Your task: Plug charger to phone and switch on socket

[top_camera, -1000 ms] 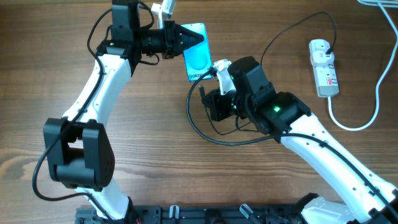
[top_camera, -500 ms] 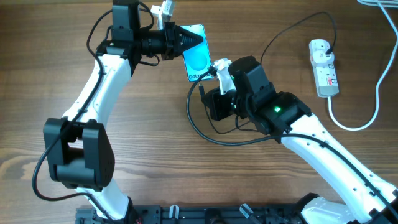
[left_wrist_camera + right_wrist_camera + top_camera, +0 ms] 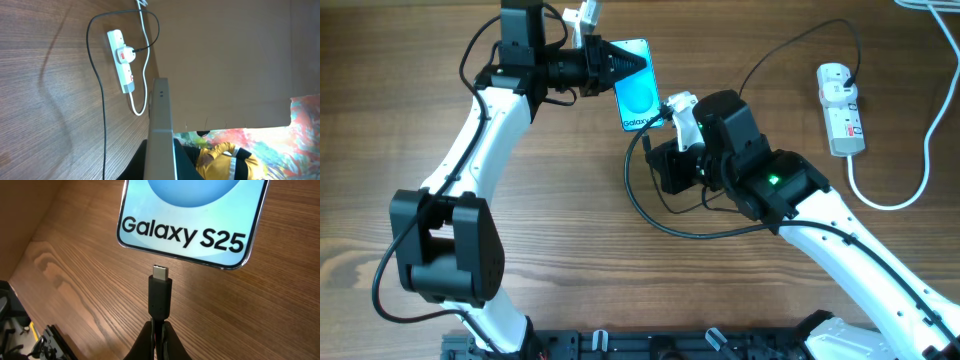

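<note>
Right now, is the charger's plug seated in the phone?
No, in the right wrist view the metal tip of the charger sits just short of the phone, leaving a gap.

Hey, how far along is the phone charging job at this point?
Done: the left hand holds the phone and the right hand grips the charger. In hand: its metal tip sits just short of the phone's bottom edge, not yet inserted. Left: push it in, then switch on the socket, which neither hand is near.
</note>
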`<state>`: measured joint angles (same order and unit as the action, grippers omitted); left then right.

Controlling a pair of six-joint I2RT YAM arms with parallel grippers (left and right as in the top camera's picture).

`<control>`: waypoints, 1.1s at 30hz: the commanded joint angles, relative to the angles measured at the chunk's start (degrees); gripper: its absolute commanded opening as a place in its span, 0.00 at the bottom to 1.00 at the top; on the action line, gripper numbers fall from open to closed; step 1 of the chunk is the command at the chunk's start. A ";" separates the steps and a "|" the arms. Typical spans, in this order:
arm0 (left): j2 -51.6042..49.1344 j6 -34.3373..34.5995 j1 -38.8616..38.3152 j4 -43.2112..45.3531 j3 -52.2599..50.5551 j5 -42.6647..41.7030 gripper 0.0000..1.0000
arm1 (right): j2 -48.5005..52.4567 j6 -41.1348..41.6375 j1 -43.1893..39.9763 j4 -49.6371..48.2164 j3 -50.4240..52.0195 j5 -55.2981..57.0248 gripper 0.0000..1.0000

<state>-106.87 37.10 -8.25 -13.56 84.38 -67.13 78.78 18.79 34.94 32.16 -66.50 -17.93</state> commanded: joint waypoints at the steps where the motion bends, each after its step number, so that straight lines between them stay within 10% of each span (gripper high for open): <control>1: 1.44 -0.90 0.00 1.86 0.59 -1.75 0.04 | -1.01 -0.55 -0.31 0.72 -1.33 0.33 0.04; 33: 1.44 -2.47 0.00 2.23 0.59 -5.46 0.04 | 0.63 2.25 -0.31 0.76 -1.31 -0.11 0.04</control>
<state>-106.87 36.88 -8.25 -11.70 84.38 -70.43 78.85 19.81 34.94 33.10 -66.50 -17.56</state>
